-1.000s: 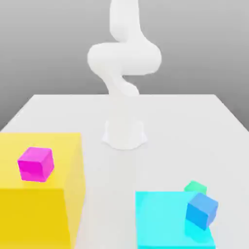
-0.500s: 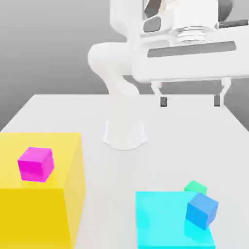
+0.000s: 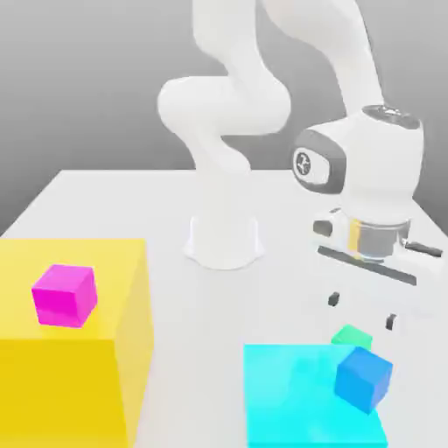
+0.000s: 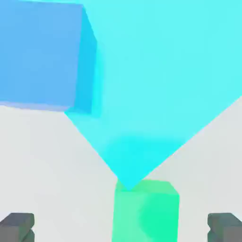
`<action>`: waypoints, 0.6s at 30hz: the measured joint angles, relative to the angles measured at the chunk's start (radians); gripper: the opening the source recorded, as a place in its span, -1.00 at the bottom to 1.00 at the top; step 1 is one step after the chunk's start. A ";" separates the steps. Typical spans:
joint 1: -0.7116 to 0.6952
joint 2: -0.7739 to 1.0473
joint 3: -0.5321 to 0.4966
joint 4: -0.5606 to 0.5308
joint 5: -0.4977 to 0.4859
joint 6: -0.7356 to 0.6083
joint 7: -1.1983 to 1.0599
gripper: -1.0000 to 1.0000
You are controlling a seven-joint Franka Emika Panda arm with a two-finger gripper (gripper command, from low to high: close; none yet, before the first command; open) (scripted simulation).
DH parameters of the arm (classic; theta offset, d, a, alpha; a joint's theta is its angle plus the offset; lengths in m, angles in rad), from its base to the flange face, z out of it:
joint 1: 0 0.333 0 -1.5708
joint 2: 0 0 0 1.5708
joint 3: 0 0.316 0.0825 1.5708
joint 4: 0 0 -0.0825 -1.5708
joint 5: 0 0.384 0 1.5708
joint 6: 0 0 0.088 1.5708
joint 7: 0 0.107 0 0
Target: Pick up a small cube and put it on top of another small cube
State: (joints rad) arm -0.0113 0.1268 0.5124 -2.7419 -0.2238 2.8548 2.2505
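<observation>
- Exterior view: the hand (image 3: 360, 311) hangs above the green cube (image 3: 352, 335), fingers spread wide and holding nothing, with a gap of bare table (image 3: 122, 197) showing between the fingertips and the cube.
- Green cube sits on the table, tucked against the far edge of the cyan slab (image 3: 297, 394), right by the corner where the blue cube (image 3: 363, 378) rests on top of that slab.
- Magenta cube (image 3: 64, 295) stands on the yellow block (image 3: 105, 350), well apart from the cyan slab, toward the exterior view's left.
- Progress, as I judge it: only the approach is under way. No grasp has been made, the green cube is not lifted, and nothing lies on the magenta cube. Left to do: lower the hand around the green cube, close, lift, carry across to the yellow block, set down on the magenta cube, release.
- Hand view: the two dark fingertips (image 4: 17, 227) sit wide to either side of the green cube (image 4: 145, 210), which lies between them just touching the corner of the cyan slab (image 4: 160, 80); the blue cube (image 4: 40, 52) looms near that corner.
- Hard to make out: from the exterior view most of the green cube is hidden behind the cyan slab and the blue cube, so only its top shows. In the hand view its lower part is cut off.
- Whether the fingers will clear the slab's corner on the way down cannot be told.
</observation>
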 joint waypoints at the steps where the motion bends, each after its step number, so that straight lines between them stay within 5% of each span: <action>1: 0.027 0.033 -0.037 0.006 -0.047 0.021 0.041 0.00; 6: 0.209 0.190 -0.266 0.048 -0.264 0.132 0.212 0.00; 7: 0.237 0.208 -0.297 0.053 -0.281 0.146 0.226 -1.00; 13: 0.250 0.217 -0.313 0.055 -0.291 0.155 0.233 -1.00; 18: 0.120 0.100 -0.146 0.021 -0.130 0.071 0.110 -1.00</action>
State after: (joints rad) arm 0.1083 0.2269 0.3660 -2.7209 -0.3540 2.9262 2.3609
